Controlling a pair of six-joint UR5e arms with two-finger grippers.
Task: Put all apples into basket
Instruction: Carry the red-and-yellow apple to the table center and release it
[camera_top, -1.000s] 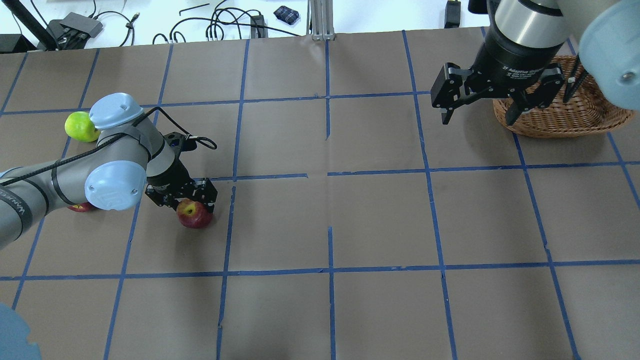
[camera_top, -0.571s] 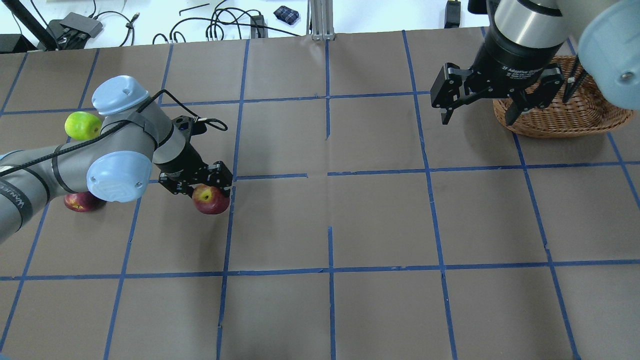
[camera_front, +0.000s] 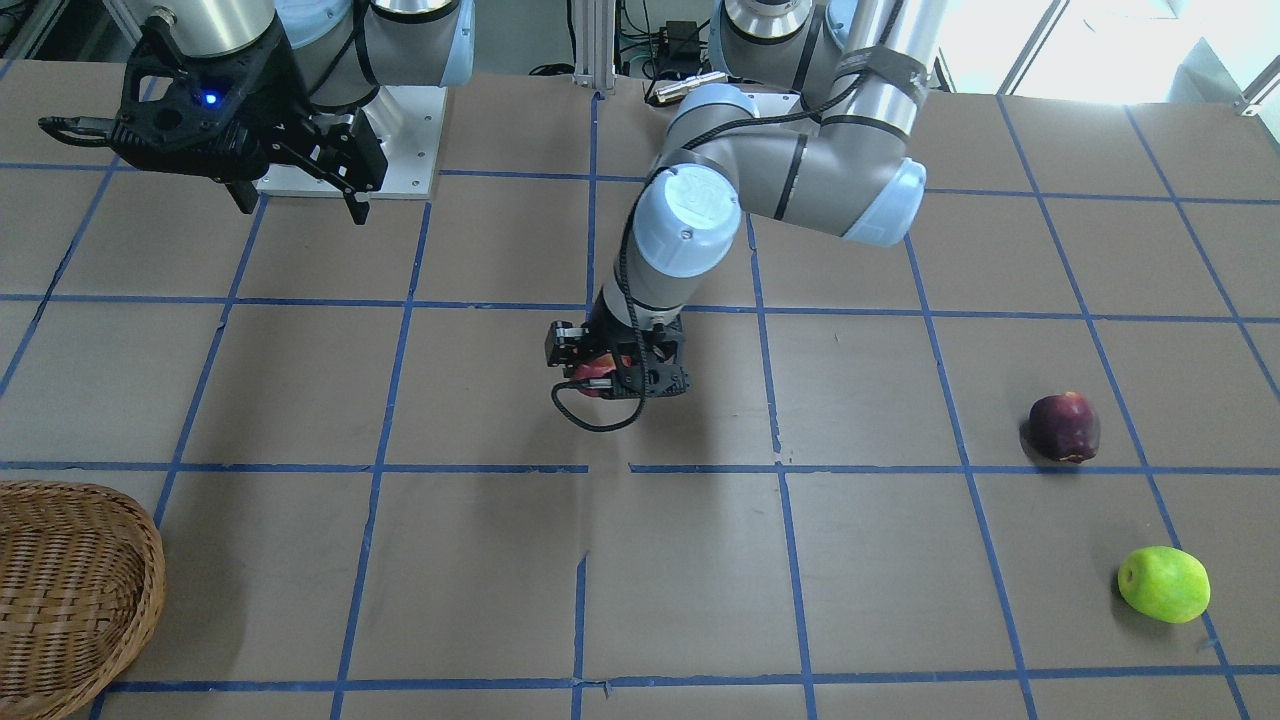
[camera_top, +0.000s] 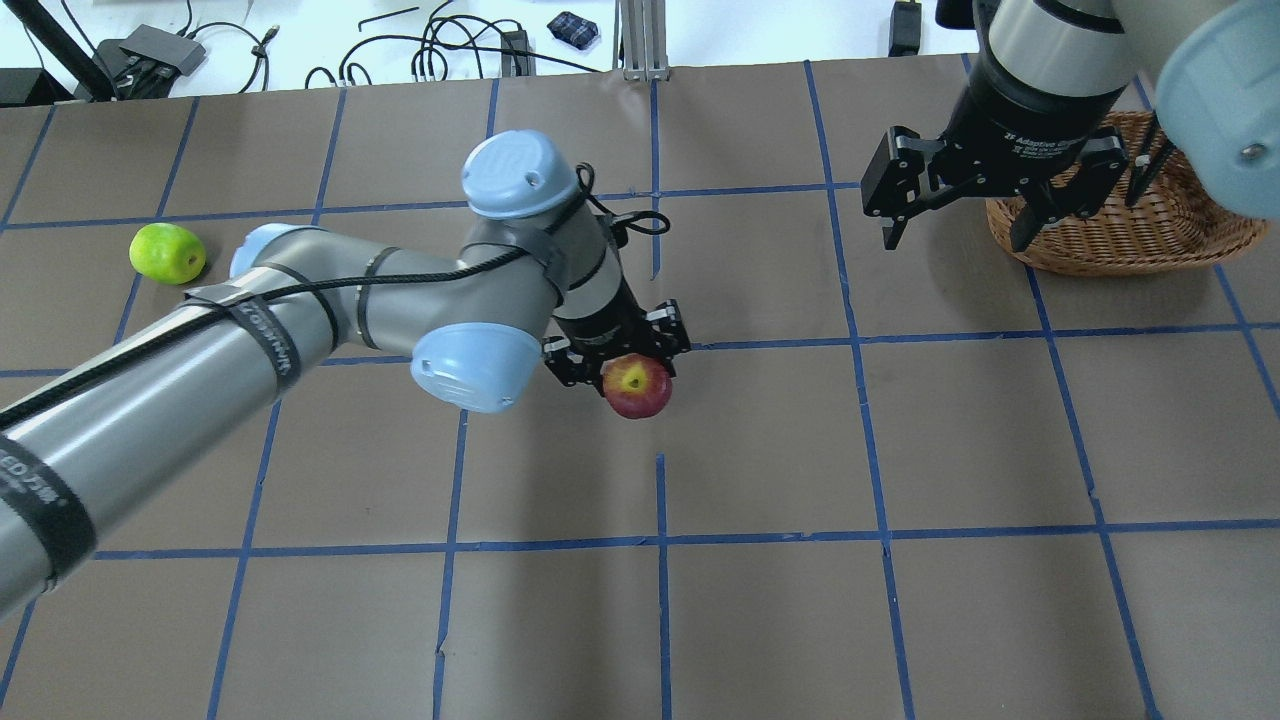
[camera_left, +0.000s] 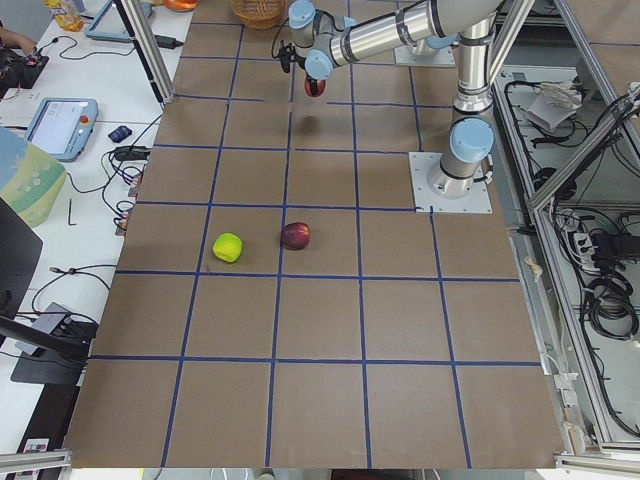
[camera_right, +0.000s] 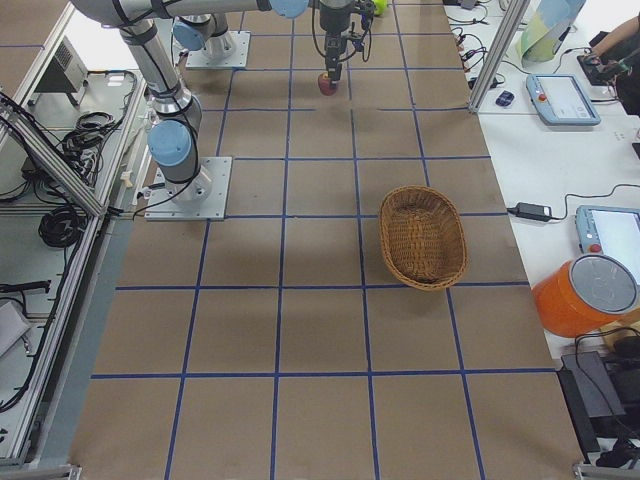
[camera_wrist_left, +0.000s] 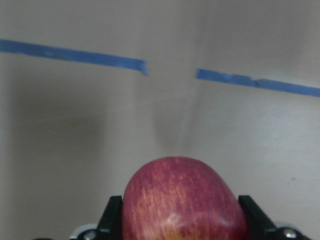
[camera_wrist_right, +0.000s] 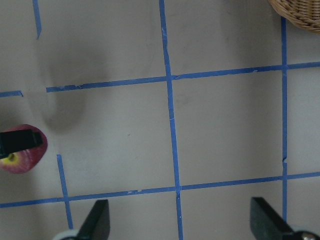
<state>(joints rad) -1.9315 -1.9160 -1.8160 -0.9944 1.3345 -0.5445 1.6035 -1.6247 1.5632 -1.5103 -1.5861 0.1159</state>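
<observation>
1. The left end effector has swung away from the left part of the bench to about its middle, bringing the red apple along; the right end effector hangs where it was
2. The left end effector pinches the red apple between its two fingers, yellow dimple up, and the shadow beneath suggests the fruit is clear of the bench
3. The right end effector is spread and empty, with the basket just beside it
4. The basket is well apart from the left end effector, off to its right, and no apple shows in it
5. The green apple and the maroon apple lie on the bench far to that end effector's left
6. So the first of three apples looks about halfway there, with two yet to fetch
</observation>
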